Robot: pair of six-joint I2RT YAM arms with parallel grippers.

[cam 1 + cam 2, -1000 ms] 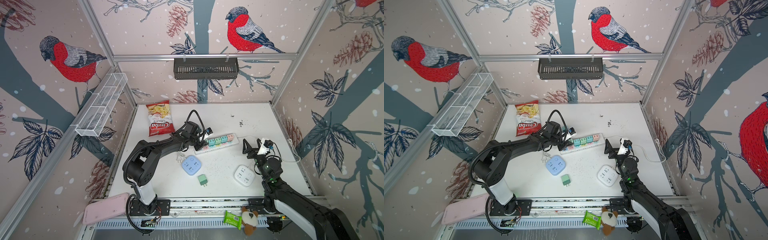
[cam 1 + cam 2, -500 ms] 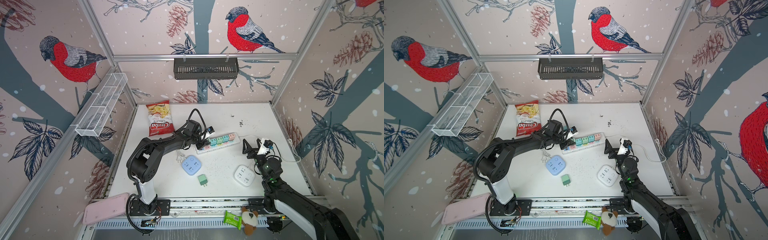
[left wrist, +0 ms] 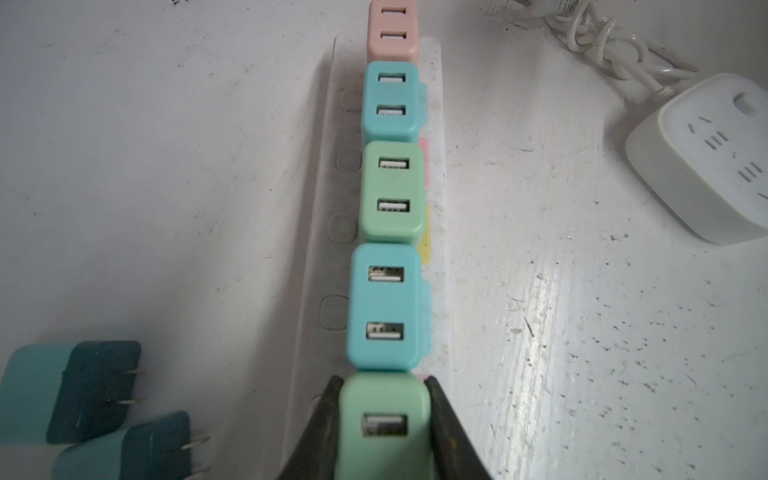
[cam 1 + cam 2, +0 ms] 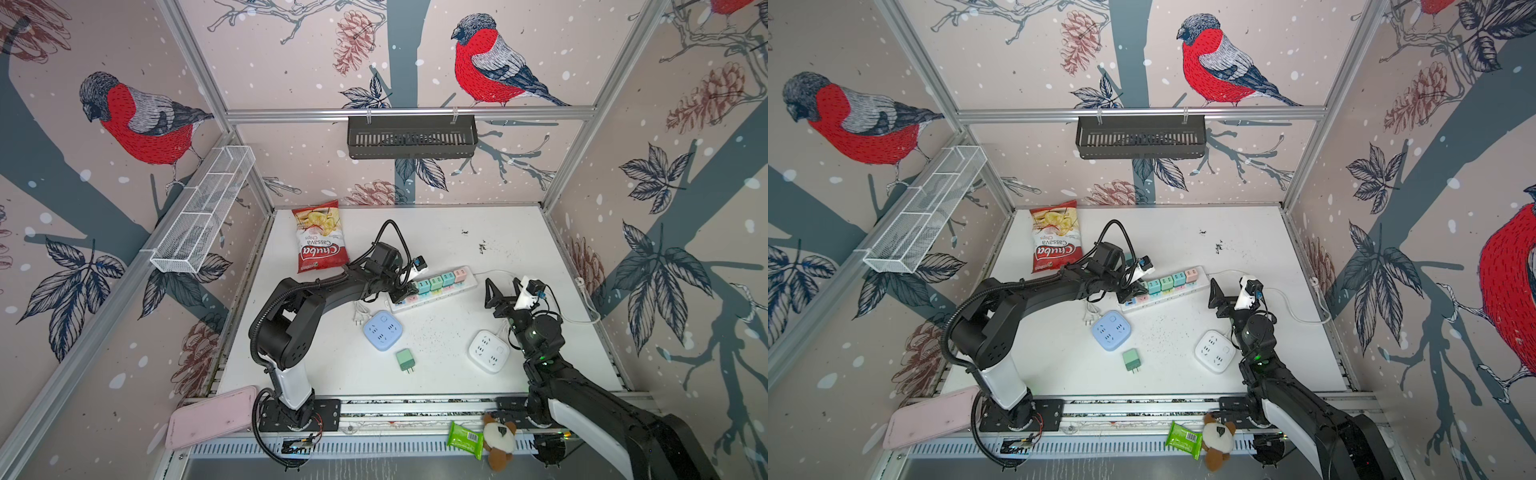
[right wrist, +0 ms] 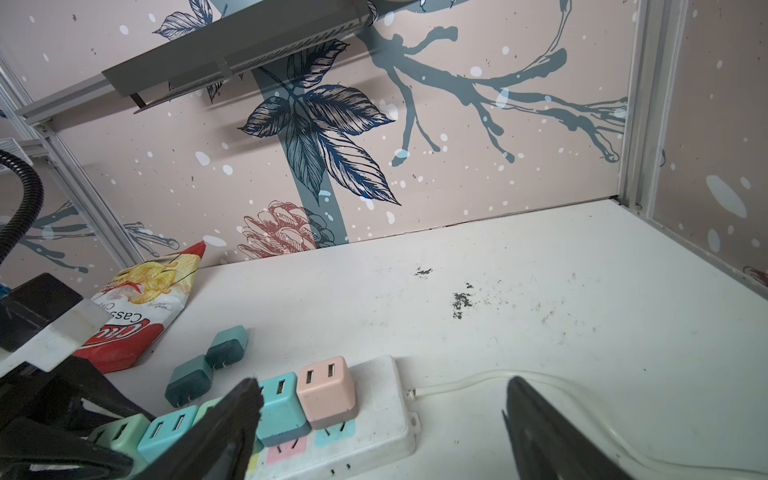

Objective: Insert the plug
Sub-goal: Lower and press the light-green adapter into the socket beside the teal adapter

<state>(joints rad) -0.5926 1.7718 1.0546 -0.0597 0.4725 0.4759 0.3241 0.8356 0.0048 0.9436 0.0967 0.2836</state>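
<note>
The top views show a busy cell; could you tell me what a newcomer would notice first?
Red bullfinch wallpaper covers every wall. Then the row of pastel chargers on the white power strip mid-table, with the left tool shut on a green charger at its end.

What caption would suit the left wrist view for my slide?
Left gripper shut on a green plug, in line with four other plugs along the white power strip.
</note>
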